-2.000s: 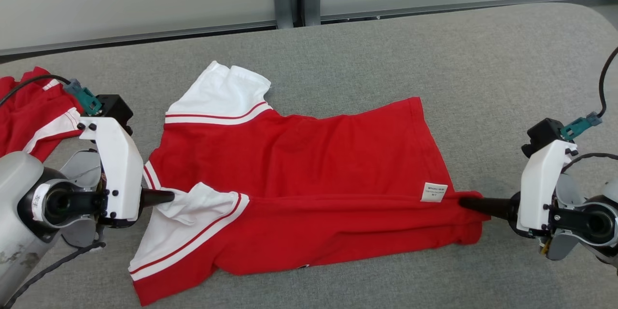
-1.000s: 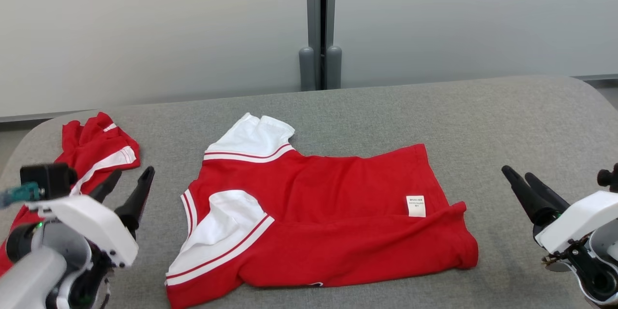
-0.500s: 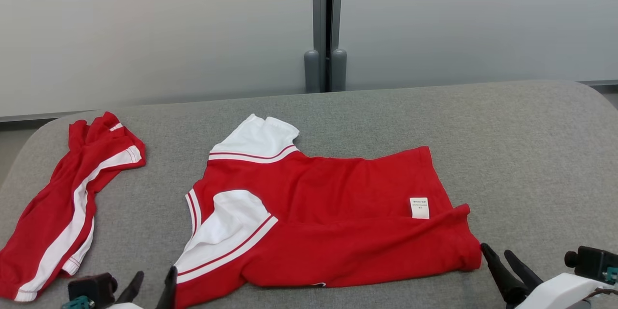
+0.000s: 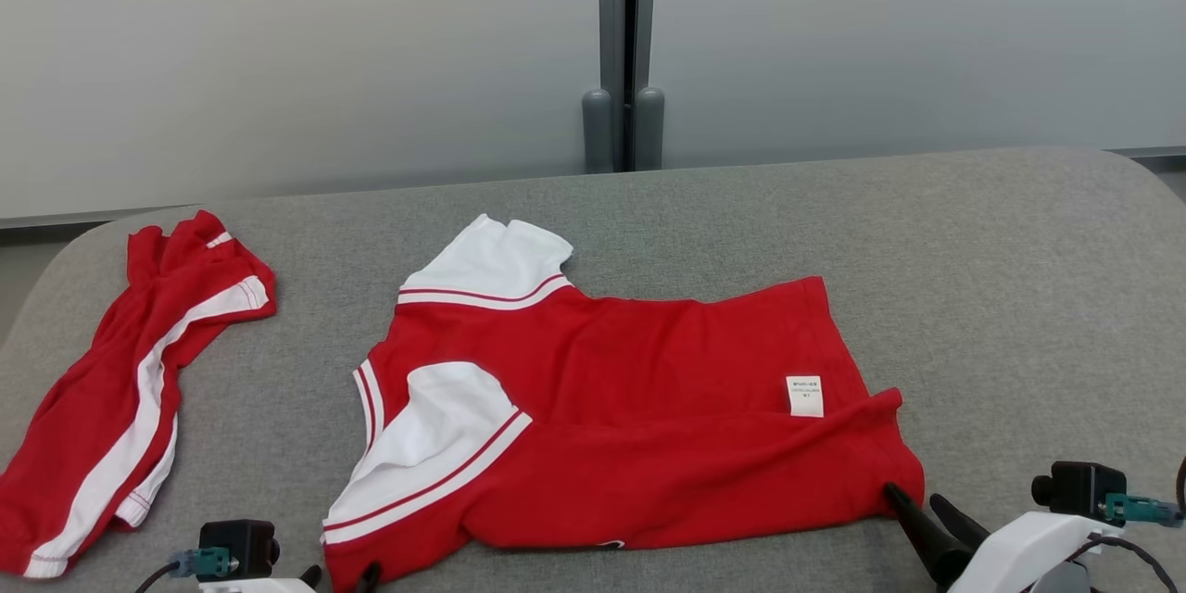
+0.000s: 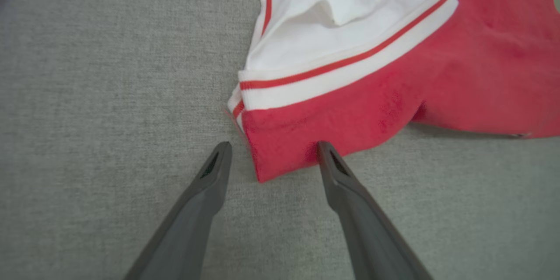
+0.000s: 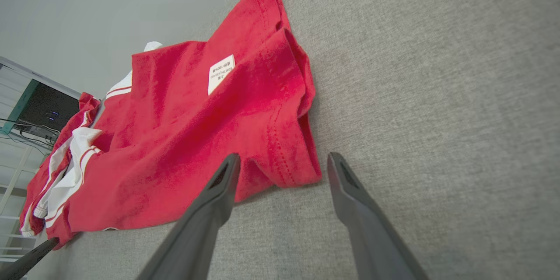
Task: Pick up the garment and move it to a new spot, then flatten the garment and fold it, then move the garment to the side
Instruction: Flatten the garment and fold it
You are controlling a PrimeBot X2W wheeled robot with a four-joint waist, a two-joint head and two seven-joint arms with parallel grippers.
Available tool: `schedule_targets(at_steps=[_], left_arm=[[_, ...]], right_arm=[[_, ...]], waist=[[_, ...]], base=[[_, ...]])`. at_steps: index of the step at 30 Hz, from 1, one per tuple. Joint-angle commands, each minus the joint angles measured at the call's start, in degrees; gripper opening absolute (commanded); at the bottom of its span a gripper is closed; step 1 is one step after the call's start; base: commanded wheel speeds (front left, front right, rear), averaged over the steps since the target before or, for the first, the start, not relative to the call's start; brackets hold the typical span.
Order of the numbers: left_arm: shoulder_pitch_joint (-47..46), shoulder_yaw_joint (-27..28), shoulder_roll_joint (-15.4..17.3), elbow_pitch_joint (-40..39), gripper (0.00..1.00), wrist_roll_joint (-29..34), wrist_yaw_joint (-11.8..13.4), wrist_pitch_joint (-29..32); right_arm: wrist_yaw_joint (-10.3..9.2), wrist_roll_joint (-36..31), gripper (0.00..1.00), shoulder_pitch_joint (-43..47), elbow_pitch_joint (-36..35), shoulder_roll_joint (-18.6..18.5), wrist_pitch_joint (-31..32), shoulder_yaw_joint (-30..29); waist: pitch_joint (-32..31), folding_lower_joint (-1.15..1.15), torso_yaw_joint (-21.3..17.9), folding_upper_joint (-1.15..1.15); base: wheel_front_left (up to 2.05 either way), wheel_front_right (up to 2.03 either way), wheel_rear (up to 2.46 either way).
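The grey woven worktop (image 4: pixel 1001 278) has open room to the right and far side. The red, white-sleeved garment (image 4: pixel 649 389) lies half folded at its middle, near-left corner cut off in the head view; another red-and-white piece (image 4: pixel 120 389) lies crumpled at the left edge. The left gripper (image 5: pixel 271 148) brackets that near-left corner and the right gripper (image 6: pixel 282 157) the near-right hem, both jaws spread.

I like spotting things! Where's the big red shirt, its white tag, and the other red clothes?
big red shirt (image 4: pixel 649 371): head view, middle of its body.
white tag (image 4: pixel 804 395): head view, tag's centre.
other red clothes (image 4: pixel 97 403): head view, red middle part.
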Motion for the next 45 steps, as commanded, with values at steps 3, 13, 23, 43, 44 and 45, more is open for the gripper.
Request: schedule_targets(at_steps=[3, 13, 23, 43, 44, 45], left_arm=[[-1.7, 0.0, -0.7, 2.5, 1.00, -0.4, -1.4, 0.1], [-4.3, -2.0, -0.5, 5.1, 0.00, -1.5, -4.4, 6.7], [-2.5, -2.6, 7.0, -4.5, 0.00, -1.6, -3.0, 11.8], [9.9, -4.0, 18.9, -25.9, 0.00, -6.0, 7.8, 16.2], [10.1, -4.1, 18.8, -25.9, 0.00, -6.2, 7.9, 16.3], [10.3, -4.2, 18.7, -25.9, 0.00, -6.4, 8.1, 16.5]], right_arm=[[0.03, -0.6, 0.89, -0.6, 0.5, 0.4, 0.6, -0.3], [0.03, -1.0, 0.00, -1.6, 0.5, 0.7, 4.0, -0.2], [0.03, 0.4, 0.00, 0.2, -5.5, -5.8, 9.6, -1.5], [0.02, 6.6, 0.00, 17.7, -15.1, -14.0, 17.9, -8.8], [0.02, 6.9, 0.00, 18.6, -15.1, -13.8, 18.1, -9.3], [0.02, 6.9, 0.00, 19.2, -14.9, -13.7, 18.4, -9.7]], waist=[[0.2, 0.00, -0.3, 0.00], [-0.1, 0.00, -0.2, 0.00], [-1.6, 0.00, -0.4, 0.00], [-2.8, 0.00, -0.8, 0.00], [-2.8, 0.00, -0.7, 0.00], [-2.8, 0.00, -0.6, 0.00]], base=[[0.00, 0.00, 0.00], [0.00, 0.00, 0.00], [0.00, 0.00, 0.00], [0.00, 0.00, 0.00], [0.00, 0.00, 0.00], [0.00, 0.00, 0.00]])
